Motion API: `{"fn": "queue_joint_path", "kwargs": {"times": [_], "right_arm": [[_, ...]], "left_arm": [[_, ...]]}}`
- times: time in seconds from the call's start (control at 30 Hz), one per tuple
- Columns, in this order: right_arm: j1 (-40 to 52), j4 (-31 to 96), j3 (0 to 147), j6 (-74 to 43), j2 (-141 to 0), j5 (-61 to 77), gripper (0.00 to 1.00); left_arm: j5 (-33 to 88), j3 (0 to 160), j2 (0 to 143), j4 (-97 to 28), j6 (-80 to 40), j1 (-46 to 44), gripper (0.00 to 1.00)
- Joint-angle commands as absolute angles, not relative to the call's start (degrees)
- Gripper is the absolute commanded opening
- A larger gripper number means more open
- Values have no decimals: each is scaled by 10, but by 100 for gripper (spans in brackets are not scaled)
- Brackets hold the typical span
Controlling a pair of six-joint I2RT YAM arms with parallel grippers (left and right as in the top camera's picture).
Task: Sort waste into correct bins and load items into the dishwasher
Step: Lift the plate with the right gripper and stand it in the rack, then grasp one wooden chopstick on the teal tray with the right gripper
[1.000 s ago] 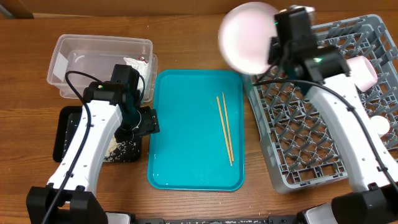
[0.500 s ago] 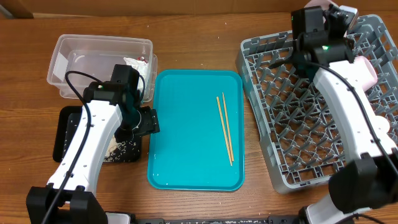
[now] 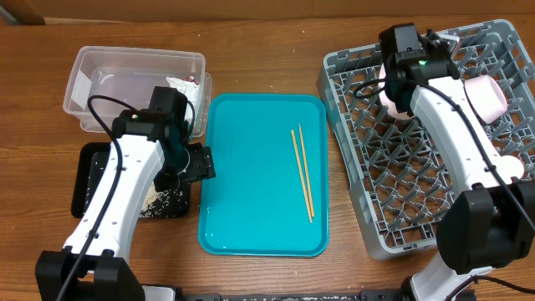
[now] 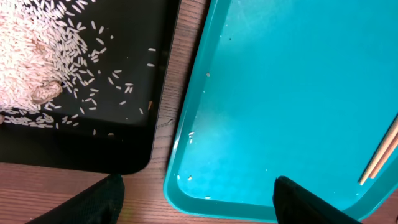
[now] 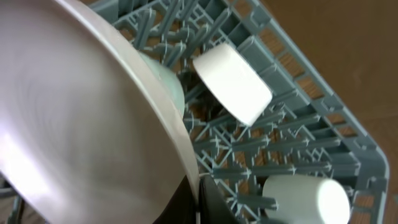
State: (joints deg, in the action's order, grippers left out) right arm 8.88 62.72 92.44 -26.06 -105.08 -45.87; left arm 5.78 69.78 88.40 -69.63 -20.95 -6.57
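The right gripper is seen clamped on the rim of the plate, which is held on edge inside the dish rack. A bowl just behind the plate is shown by the wrist view; from overhead the plate is largely hidden by the arm. The left gripper is spread wide, holding nothing, over the gap between black tray and teal tray. Rice is heaped in the black tray, up and left of the fingers.

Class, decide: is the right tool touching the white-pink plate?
Touching. The right wrist view shows the plate with its rim clamped in the shut right tool at the bottom edge.
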Motion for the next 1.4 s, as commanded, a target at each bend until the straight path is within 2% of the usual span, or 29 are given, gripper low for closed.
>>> {"fn": "queue_joint_path", "kwargs": {"times": [0.0, 0.17, 0.27, 0.5, 0.63, 1.03, 1.37], "right_arm": [[90, 646, 922, -273, -1051, -410, 28], [90, 671, 939, -273, -1024, -383, 38], [90, 672, 953, -272, -985, -326, 39], [91, 665, 958, -209, -917, 4, 40], [113, 669, 944, -160, -925, 118, 41], [278, 625, 850, -150, -1025, 121, 41], [326, 546, 809, -150, -1132, 121, 40]], "left_arm": [[54, 695, 880, -696, -208, -68, 78], [53, 695, 880, -696, -207, -68, 79], [54, 695, 880, -696, -208, -68, 79], [54, 695, 880, -689, -208, -68, 79], [54, 695, 880, -688, -208, -68, 79], [54, 695, 880, -688, -208, -69, 81], [54, 695, 880, -687, -208, -69, 82]]}}
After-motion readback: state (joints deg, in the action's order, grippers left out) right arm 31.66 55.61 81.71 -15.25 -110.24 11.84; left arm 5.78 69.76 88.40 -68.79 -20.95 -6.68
